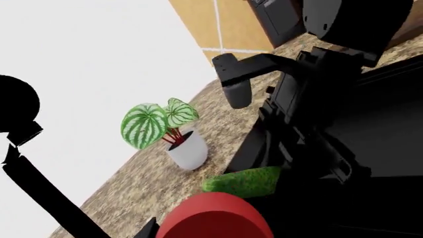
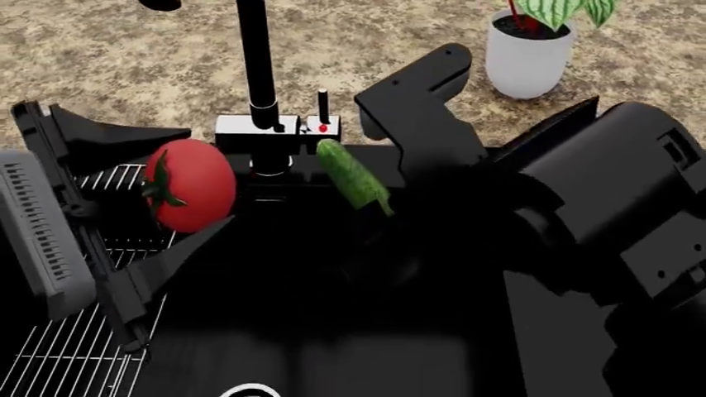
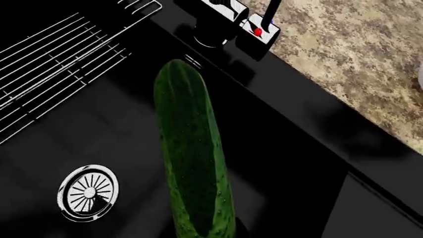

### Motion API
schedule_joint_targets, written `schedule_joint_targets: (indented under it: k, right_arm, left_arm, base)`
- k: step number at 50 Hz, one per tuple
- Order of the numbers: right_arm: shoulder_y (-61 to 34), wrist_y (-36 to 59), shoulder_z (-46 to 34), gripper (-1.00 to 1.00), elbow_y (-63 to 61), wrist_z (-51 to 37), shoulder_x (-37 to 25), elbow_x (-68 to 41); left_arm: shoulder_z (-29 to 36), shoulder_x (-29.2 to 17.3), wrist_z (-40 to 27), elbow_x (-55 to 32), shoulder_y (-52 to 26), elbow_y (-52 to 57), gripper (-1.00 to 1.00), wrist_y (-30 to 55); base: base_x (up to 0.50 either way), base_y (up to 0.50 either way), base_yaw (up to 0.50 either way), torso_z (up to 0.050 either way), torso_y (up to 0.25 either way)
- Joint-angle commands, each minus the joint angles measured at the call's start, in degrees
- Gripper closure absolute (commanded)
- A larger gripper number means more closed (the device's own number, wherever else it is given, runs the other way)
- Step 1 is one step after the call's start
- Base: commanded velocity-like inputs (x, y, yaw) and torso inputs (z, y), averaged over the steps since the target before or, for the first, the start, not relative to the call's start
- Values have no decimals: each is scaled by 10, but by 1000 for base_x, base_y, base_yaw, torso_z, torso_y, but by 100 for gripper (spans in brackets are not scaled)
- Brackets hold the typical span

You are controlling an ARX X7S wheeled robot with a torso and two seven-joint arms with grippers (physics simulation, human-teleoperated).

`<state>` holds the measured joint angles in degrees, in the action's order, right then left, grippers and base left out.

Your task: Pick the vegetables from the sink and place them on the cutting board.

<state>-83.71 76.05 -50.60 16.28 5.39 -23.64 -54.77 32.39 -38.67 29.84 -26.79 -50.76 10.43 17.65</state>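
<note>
My left gripper [image 2: 204,179] is shut on the red tomato [image 2: 190,186] and holds it above the left edge of the black sink [image 2: 331,331]. The tomato also fills the lower edge of the left wrist view [image 1: 215,220]. My right gripper [image 2: 381,211] is shut on one end of the dark green cucumber [image 2: 350,175] and holds it over the basin, its free end pointing toward the faucet [image 2: 257,66]. The right wrist view shows the cucumber [image 3: 191,163] above the sink floor [image 3: 99,134] and drain [image 3: 88,192]. The cutting board is out of view.
A wire rack [image 2: 66,347] lies at the sink's left, under my left gripper. A potted plant [image 2: 530,45] stands on the speckled stone counter [image 2: 111,50] behind the sink at the right. The faucet base with a red dot [image 3: 254,30] sits at the back rim.
</note>
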Motion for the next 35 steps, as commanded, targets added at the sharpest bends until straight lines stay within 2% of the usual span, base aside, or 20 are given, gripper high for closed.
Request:
schedule_joint_targets:
  k: [1, 12, 15, 21, 24, 26, 32, 35]
  right_arm:
    - [-1, 52, 85, 100, -136, -92, -49, -60]
    - [44, 69, 177, 100, -201, -195, -83, -123]
    - [56, 65, 208, 100, -221, -228, -93, -139]
    - [101, 76, 247, 100, -264, -346, -97, -155]
    - [138, 49, 268, 100, -316, -393, -120, -140]
    - [146, 47, 284, 100, -330, -411, -126, -150]
    - [170, 46, 319, 100, -381, -463, -136, -182]
    - [181, 38, 339, 100, -407, -483, -149, -190]
  left_arm:
    - [-8, 5, -49, 7, -4, -12, 100, 20]
    - [-18, 30, -88, 14, -18, -41, 100, 36]
    - [-40, 47, -124, -4, -22, -46, 100, 62]
    - [-42, 57, -207, 33, 2, -31, 100, 80]
    - [-65, 67, -288, 52, 27, -11, 100, 97]
    - [-62, 67, -309, 72, 35, -7, 100, 91]
    - [-75, 76, -353, 56, 37, 32, 100, 157]
    - [-84, 76, -368, 56, 52, 64, 100, 148]
  base:
    - [-500, 0, 0, 0, 250]
    - [-500, 0, 0, 0, 250]
    - [-500, 0, 0, 0, 250]
    - [0, 0, 0, 0, 0]
    - [-79, -500, 0, 0, 0]
    - [-84, -500, 0, 0, 0]
    - [-84, -500, 0, 0, 0]
    - [-82, -500, 0, 0, 0]
